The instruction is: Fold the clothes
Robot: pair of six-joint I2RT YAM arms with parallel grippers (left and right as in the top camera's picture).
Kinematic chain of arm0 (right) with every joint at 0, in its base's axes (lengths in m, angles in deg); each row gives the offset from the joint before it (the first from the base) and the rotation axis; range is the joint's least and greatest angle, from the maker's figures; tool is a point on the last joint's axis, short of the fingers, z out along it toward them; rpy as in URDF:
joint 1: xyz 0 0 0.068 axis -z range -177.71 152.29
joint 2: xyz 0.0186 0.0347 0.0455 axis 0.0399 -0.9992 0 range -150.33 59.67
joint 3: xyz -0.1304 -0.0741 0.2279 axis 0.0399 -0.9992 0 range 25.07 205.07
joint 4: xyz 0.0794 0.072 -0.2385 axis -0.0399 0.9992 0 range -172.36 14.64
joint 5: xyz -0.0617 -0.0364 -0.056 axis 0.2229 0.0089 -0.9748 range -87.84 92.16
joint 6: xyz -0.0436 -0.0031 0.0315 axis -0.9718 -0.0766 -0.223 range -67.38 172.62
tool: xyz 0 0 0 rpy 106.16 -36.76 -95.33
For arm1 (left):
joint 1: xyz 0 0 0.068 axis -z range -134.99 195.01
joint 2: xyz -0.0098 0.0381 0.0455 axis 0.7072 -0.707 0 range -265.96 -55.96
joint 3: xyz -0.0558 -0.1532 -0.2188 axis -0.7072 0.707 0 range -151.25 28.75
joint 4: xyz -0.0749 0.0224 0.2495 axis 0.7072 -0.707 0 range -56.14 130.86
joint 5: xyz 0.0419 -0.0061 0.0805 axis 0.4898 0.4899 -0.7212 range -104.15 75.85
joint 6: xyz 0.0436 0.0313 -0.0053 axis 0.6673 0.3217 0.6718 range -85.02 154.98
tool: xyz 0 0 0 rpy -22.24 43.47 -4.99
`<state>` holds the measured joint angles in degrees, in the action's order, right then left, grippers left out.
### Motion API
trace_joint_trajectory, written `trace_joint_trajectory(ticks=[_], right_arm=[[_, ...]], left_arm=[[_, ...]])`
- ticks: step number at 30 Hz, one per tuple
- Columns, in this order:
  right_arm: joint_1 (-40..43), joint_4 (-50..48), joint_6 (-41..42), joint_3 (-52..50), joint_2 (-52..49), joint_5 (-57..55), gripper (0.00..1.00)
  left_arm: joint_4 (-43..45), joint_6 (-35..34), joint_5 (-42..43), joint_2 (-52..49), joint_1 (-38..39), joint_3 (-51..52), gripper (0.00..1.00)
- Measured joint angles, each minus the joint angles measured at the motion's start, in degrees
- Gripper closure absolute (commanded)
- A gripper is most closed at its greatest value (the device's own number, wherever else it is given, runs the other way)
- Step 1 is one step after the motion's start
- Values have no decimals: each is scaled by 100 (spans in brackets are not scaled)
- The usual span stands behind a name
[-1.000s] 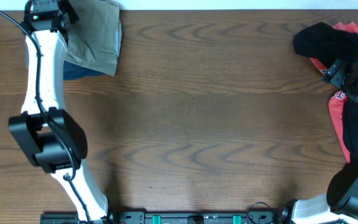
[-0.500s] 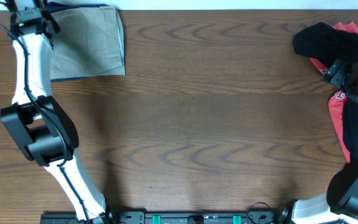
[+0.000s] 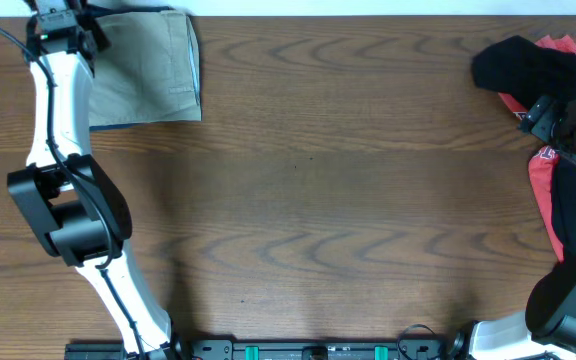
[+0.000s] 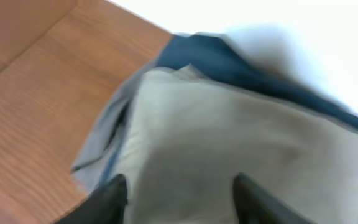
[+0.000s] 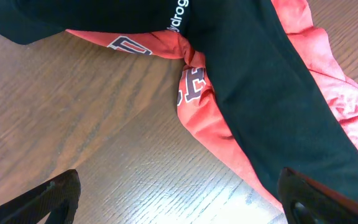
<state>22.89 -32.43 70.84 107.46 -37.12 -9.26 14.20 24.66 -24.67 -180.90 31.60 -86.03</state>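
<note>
Khaki shorts (image 4: 229, 124) sit under my left gripper (image 4: 179, 190), fingers apart; my right gripper (image 5: 179, 191) is spread wide too, over a black top (image 5: 253, 81) reading "ydrog".

White lettering runs along the black fabric top (image 5: 260, 93) in the right wrist view — only "ydrog" can be read, the end cut off by the frame; the red fabric top (image 5: 213, 127) bears dark, white-edged block letters — creased, unreadable.

Folded khaki shorts (image 3: 143, 65) top apparently navy shorts (image 4: 210, 56); black top (image 5: 260, 93) drapes red top (image 5: 207, 124).
</note>
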Motion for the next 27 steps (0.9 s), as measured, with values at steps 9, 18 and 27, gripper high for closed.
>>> trace_joint_trajectory(ticks=[9,18,27], right_arm=[[0,-2,0,0,0,0,1],[0,0,0,0,0,0,1],[0,-2,0,0,0,0,1]], left_arm=[[927,-11,247,0,33,0,78],[1102,7,284,-688,-28,0,77],[1515,461,240,-1491,-151,0,66]])
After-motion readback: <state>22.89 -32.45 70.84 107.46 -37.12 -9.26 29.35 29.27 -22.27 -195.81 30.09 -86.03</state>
